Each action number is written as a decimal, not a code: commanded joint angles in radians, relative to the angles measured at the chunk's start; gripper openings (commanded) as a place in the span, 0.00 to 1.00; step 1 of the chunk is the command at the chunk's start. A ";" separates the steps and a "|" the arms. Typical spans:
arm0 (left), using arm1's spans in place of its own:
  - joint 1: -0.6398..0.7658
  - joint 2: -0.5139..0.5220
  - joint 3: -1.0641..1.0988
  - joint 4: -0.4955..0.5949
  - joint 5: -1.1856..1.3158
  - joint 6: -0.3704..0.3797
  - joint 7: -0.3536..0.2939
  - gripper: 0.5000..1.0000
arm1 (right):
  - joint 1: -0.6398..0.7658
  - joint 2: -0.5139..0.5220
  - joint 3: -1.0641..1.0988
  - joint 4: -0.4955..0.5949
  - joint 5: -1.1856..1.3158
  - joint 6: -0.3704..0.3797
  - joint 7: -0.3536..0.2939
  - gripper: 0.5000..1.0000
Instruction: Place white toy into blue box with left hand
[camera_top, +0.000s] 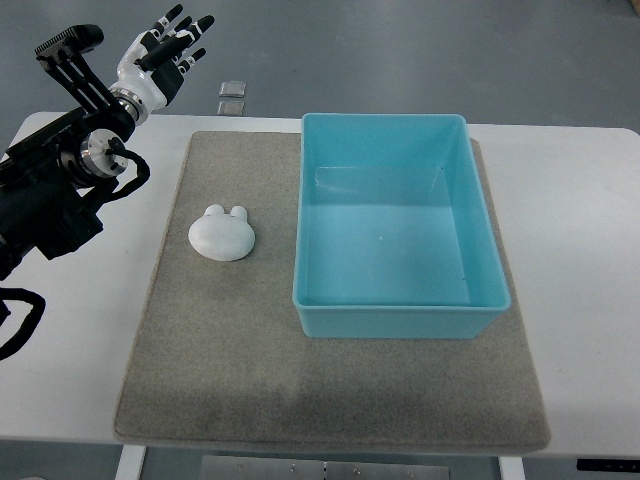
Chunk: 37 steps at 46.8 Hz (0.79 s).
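While its arm runs off-frame, left hand (165, 52) fingers apart, clear of white toy (223, 234).

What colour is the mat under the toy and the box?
The mat is grey-beige, seen in the top view.

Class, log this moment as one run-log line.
left hand: open, raised beyond table | small white rabbit-shaped toy: on grey mat | empty blue plastic box: toy's right
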 joint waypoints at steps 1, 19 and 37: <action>-0.002 0.021 0.007 -0.037 0.002 0.000 0.001 0.98 | 0.001 0.000 0.000 0.000 0.000 0.000 0.000 0.87; -0.008 0.125 0.067 -0.261 0.221 0.017 0.004 0.96 | 0.001 0.000 0.000 0.000 0.000 0.000 0.000 0.87; -0.043 0.326 0.240 -0.570 0.543 -0.003 0.013 0.97 | 0.001 0.000 0.000 0.000 0.000 0.000 0.000 0.87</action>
